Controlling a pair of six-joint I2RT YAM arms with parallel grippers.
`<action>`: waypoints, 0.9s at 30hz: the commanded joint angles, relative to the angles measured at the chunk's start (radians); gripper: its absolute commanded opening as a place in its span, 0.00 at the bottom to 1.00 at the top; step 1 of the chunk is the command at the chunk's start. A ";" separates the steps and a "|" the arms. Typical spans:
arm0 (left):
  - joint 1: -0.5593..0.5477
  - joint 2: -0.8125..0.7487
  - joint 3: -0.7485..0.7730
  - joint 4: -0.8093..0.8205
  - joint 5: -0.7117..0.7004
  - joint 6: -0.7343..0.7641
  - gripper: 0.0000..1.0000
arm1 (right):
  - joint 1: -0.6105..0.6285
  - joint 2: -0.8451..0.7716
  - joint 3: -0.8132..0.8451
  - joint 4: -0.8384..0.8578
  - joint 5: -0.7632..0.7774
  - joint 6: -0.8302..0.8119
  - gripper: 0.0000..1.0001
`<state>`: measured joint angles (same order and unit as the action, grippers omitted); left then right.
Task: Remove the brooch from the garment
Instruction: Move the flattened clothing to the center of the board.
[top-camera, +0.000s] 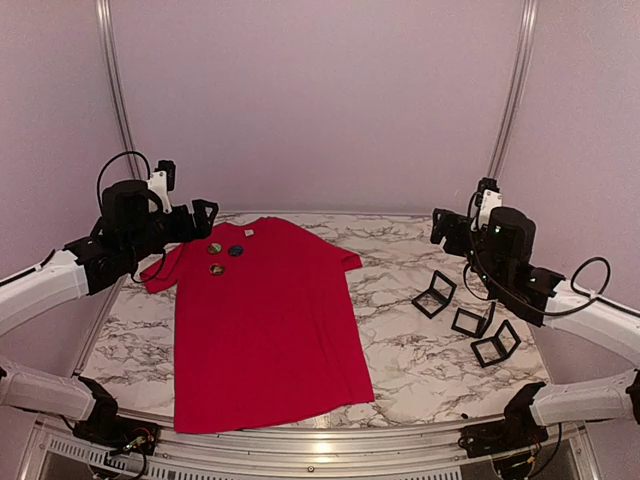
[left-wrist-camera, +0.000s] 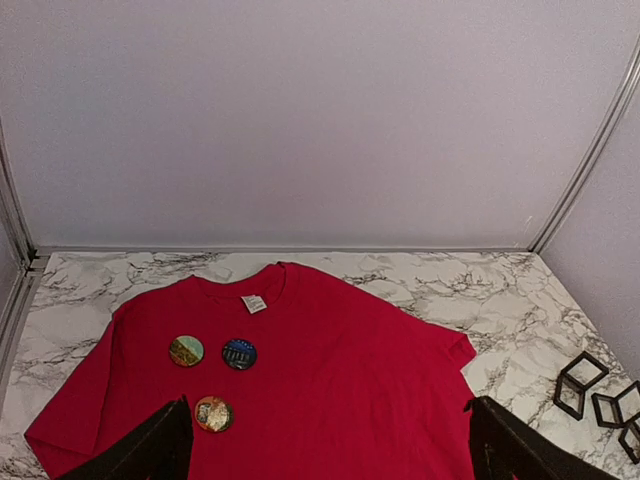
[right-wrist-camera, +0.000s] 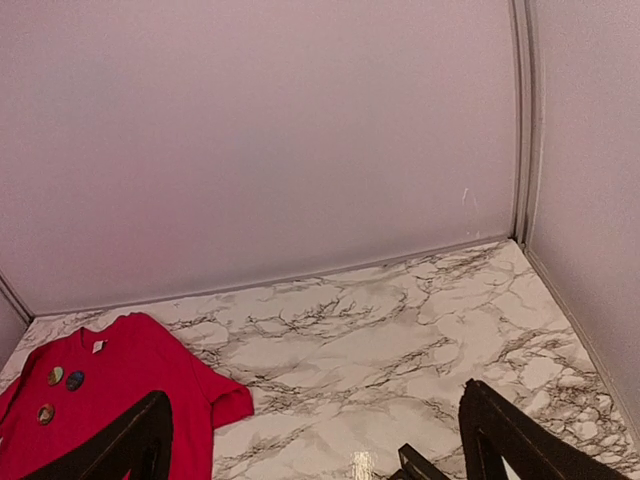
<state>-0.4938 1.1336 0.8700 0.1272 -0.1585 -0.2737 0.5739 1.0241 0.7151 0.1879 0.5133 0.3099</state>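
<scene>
Left pincer (top-camera: 205, 214) and right pincer (top-camera: 441, 227) gape, neither touching the garment (top-camera: 265, 330).

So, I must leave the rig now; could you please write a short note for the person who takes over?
Left gripper: fingers open, empty, raised at the left of the table.
Right gripper: fingers open, empty, raised on the right, beyond the black frames.
Garment lies flat on the table, collar far. Greenish brooch, blue brooch and brownish brooch sit on it by the collar.
Done: nothing, no brooch is off.
Left: hold the garment, take the brooch off.
</scene>
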 joint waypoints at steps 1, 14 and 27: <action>-0.039 0.073 0.064 -0.082 -0.053 -0.056 0.99 | 0.017 0.021 0.026 -0.062 0.054 0.010 0.98; -0.111 0.271 0.178 -0.185 -0.077 -0.143 0.99 | 0.044 0.108 0.092 -0.247 0.108 0.080 0.98; -0.122 0.566 0.360 -0.244 0.012 -0.238 0.99 | 0.032 0.454 0.321 -0.278 -0.256 0.114 0.99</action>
<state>-0.6094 1.6165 1.1767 -0.0723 -0.1894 -0.4656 0.6056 1.3602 0.9268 -0.0563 0.4175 0.4202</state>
